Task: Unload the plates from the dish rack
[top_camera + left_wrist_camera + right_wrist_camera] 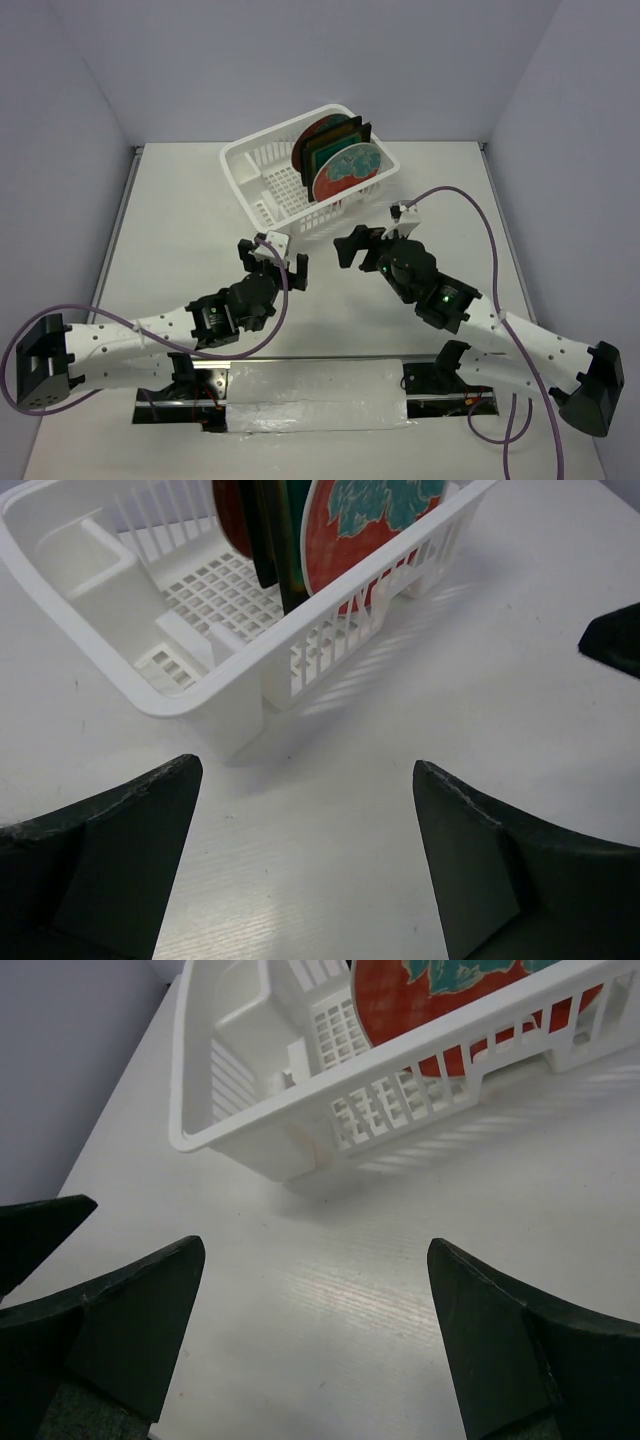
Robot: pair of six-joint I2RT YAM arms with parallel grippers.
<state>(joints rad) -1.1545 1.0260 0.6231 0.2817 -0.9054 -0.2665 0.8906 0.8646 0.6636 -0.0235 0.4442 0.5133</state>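
The white dish rack [258, 200] stands at the back middle of the table. Plates stand on edge in its right half. A round red-rimmed plate with a teal-white centre [345, 170] is nearest. Dark-rimmed square plates [335, 143], one teal-centred, stand behind it, and a second red round plate [308, 140] is at the back. I cannot make out an amber centre. My left gripper [272, 262] and my right gripper [372, 238] hover over the table just in front of the rack, both open and empty. The rack [210, 705] and the front plate [345, 540] show in the left wrist view.
The rack's left half [270, 170] holds only its slotted dividers and a cutlery pocket. In the right wrist view the rack's near wall [400, 1060] and the front plate [420, 1000] lie ahead of my gripper [315, 1245]. The two grippers are close together.
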